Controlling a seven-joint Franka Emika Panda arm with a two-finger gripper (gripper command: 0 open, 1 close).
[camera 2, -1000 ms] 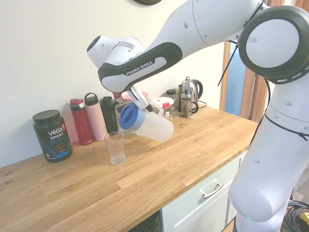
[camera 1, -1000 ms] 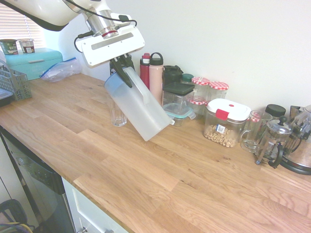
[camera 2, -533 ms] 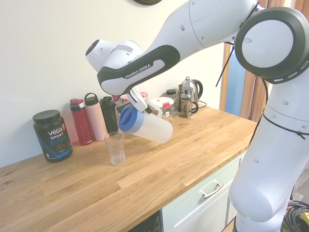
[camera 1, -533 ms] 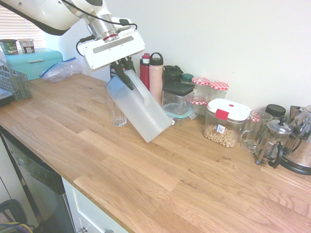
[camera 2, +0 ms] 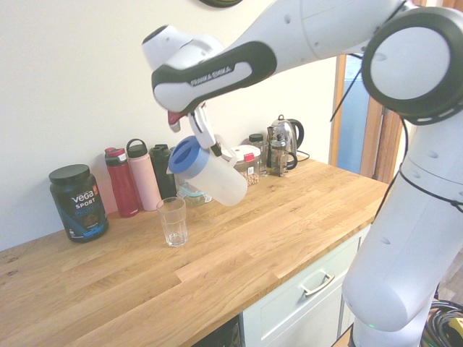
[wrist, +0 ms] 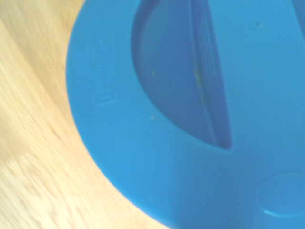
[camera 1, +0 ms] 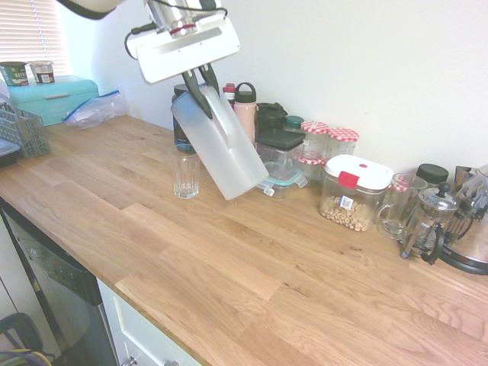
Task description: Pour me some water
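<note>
Landmark: the clear drinking glass (camera 1: 185,172) standing upright on the wooden bench (camera 1: 252,267); I place everything else from it.
Jug: a tall frosted-white jug (camera 1: 219,151) with a blue lid (camera 2: 185,156), held in the air and tilted, lid end above the glass and a little to its wall side, base pointing away and downward.
Claw: my claw (camera 1: 200,81) is clenched on the jug's side handle near the lid; the dark fingers straddle it in the first exterior view.
Water: I cannot make out the liquid through the frosted wall, nor any stream; the glass looks empty, though I am not sure at this size.
Wrist view: almost filled by the blue lid (wrist: 190,119), blurred, with a strip of bench wood beside it; no help for aiming.
Step in hand: raising the jug away from the glass and turning it back upright.
How I would pour well: line the lid's pouring edge over the middle of the glass mouth before adding tilt, then tip slowly, since a full jug will gush and a light glass can be knocked.
Behind the glass: bottles (camera 1: 245,107) and jars (camera 1: 314,141) stand along the wall, just beyond the jug's base, so I would keep the base from swinging into them.
</note>
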